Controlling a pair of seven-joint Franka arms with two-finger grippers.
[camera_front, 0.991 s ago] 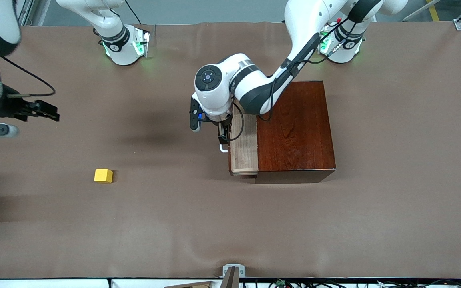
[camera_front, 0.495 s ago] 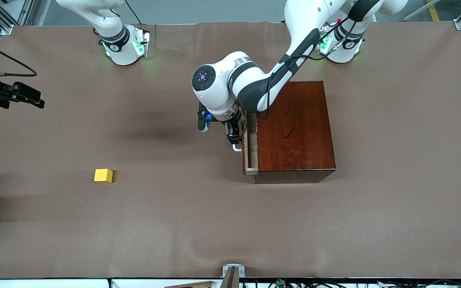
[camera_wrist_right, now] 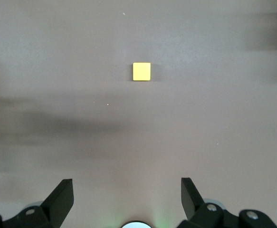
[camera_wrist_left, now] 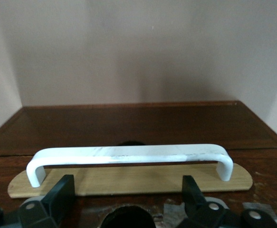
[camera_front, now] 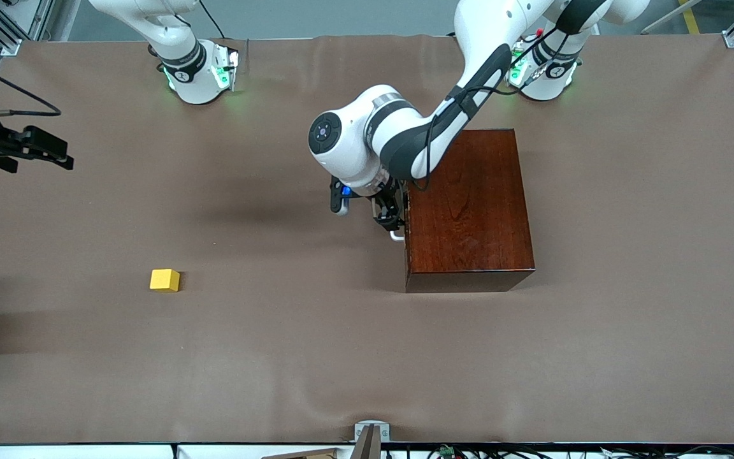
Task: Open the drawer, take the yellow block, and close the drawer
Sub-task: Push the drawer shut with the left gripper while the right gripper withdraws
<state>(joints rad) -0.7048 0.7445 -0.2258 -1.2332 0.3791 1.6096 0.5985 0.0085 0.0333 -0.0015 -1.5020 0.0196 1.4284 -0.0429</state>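
Both grippers have open fingers: the left gripper (camera_front: 391,224) sits at the shut drawer's (camera_wrist_left: 128,175) handle (camera_wrist_left: 128,154), the right gripper (camera_front: 55,153) waits, yellow block (camera_front: 164,280) on the table (camera_front: 278,357), so only backing away seems left.

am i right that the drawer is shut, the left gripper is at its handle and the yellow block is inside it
Not quite. The drawer is shut with the left gripper at its handle, but the front view shows the yellow block lying on the table, toward the right arm's end.
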